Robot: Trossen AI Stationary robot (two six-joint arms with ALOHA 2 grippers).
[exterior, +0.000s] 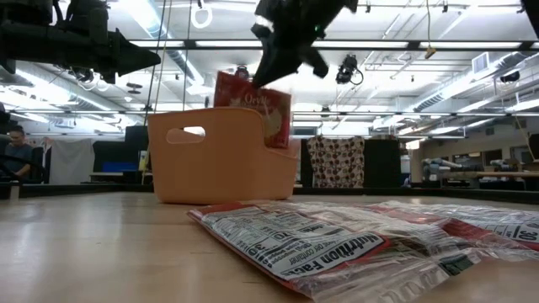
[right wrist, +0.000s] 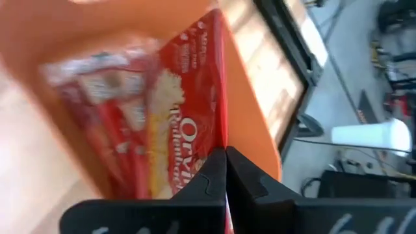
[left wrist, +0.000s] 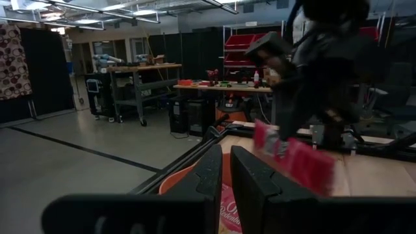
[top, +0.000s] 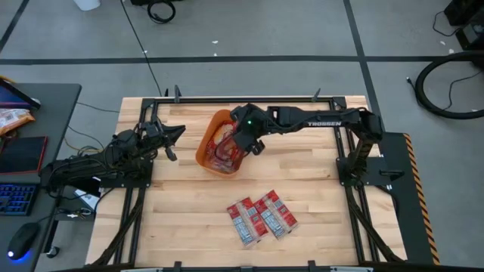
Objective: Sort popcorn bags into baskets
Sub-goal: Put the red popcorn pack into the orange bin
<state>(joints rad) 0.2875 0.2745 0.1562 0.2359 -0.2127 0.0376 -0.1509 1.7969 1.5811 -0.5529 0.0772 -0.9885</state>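
The orange basket [top: 204, 148] [exterior: 210, 164] stands on the table's far middle with several red popcorn bags inside. My right gripper [top: 246, 143] [exterior: 282, 69] [right wrist: 225, 170] hovers over its right end, shut on a red popcorn bag [right wrist: 179, 123] [exterior: 253, 103] that sticks up above the rim. Two more bags [top: 261, 217] [exterior: 337, 244] lie flat side by side on the near middle of the table. My left gripper [top: 175, 134] [left wrist: 226, 179] waits in the air just left of the basket, fingers together and holding nothing. My right gripper pinches the red popcorn bag by its upper edge [right wrist: 224, 144] between the two fingers, coming from above and slanting down. The bag stands nearly upright, tilted a little, with its lower part down inside the basket among the other bags.
Dark frame rails [top: 249, 99] run along the table's far edge and the arm bases stand at both sides. Bare wood lies between the basket and the two loose bags. A desk with a keyboard [top: 17, 198] and mouse sits beyond the left edge.
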